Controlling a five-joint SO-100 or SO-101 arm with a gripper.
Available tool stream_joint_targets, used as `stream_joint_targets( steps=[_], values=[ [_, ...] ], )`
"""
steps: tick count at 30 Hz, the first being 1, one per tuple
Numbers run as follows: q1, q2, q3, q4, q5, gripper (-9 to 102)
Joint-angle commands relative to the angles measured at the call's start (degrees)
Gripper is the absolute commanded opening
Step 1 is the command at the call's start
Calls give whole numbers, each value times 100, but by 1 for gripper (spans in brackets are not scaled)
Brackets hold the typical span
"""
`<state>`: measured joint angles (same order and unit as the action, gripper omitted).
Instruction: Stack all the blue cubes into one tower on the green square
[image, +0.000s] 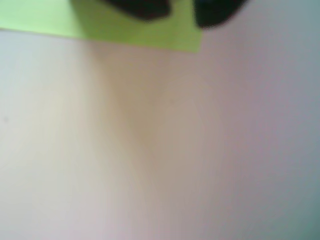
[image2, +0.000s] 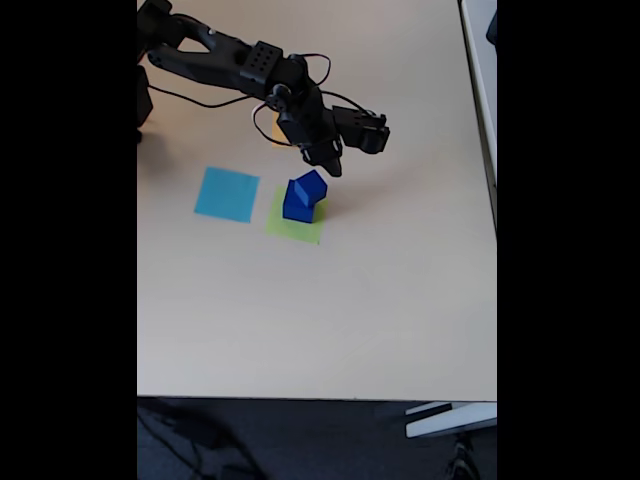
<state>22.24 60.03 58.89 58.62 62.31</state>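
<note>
The fingers (image2: 333, 165) are held just above and to the right of the blue cubes (image2: 303, 196) in the fixed view; open or closed cannot be told. The cubes are stacked on the green square (image2: 290, 228), on the bench (image2: 330, 310).

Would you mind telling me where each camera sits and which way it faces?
Wrist view: rides on the arm, looking down at the bare table and an edge of the green square; two blurred dark finger shapes enter from the top.
Fixed view: high above, looking down on the table; the arm reaches in from upper left, gripper beside the blue cubes.
Shared: the green square and the table.
</note>
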Motion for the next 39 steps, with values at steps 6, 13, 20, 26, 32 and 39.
stream_joint_targets(
  steps=[6, 13, 20, 26, 32, 39],
  values=[
    [53, 694, 105, -97, -9, 0],
    [44, 773, 246, -88, 0, 0],
    [53, 835, 369, -70, -26, 0],
    [53, 844, 387, -62, -26, 0],
    [35, 870, 387, 141, 18, 0],
    [35, 896, 387, 246, -9, 0]
  ],
)
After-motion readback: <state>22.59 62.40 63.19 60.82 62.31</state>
